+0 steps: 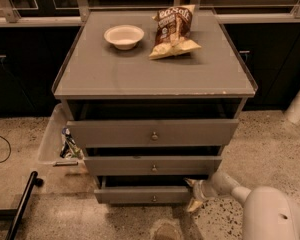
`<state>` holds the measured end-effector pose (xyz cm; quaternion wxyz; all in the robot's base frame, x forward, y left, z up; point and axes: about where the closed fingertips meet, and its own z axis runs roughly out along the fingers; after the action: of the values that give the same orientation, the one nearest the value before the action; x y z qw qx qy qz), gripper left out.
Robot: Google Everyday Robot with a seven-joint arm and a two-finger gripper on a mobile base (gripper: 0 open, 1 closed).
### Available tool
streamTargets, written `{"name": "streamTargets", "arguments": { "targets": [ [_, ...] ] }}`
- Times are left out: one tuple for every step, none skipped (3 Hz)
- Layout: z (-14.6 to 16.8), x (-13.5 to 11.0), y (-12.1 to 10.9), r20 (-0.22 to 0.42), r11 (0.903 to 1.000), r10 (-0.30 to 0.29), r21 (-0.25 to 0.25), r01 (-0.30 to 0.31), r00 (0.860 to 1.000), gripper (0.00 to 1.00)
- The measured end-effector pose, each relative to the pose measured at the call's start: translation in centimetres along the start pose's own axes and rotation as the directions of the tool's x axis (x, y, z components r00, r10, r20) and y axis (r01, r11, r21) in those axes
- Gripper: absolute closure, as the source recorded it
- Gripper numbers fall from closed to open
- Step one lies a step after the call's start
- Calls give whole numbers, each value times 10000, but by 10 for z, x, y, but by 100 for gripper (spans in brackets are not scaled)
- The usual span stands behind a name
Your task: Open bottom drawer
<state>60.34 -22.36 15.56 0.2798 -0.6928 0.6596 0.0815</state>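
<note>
The bottom drawer (140, 194) is the slimmest, lowermost grey front of the cabinet, with a small round knob (154, 198) at its centre. It stands pulled out a little, with a dark gap above it. My gripper (192, 195) is at the drawer front's right end, coming in from the lower right on a white arm (230, 186). Its fingers are spread, one fingertip (189, 182) at the front's top edge and the other below it near the floor. It is open and holds nothing.
The middle drawer (152, 165) and top drawer (152, 132) also stand partly out. A white bowl (124, 36) and a chip bag (173, 30) lie on the cabinet top. A clear bin (54, 136) stands at the left, and a black bar (21, 204) lies on the floor.
</note>
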Motion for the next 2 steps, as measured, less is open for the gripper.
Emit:
{"name": "streamTargets", "arguments": {
  "targets": [
    [-10,9,18,102,9997,212,119,-213,9997,41],
    [-20,10,33,164,9996,209,189,-212,9996,66]
  ]
}}
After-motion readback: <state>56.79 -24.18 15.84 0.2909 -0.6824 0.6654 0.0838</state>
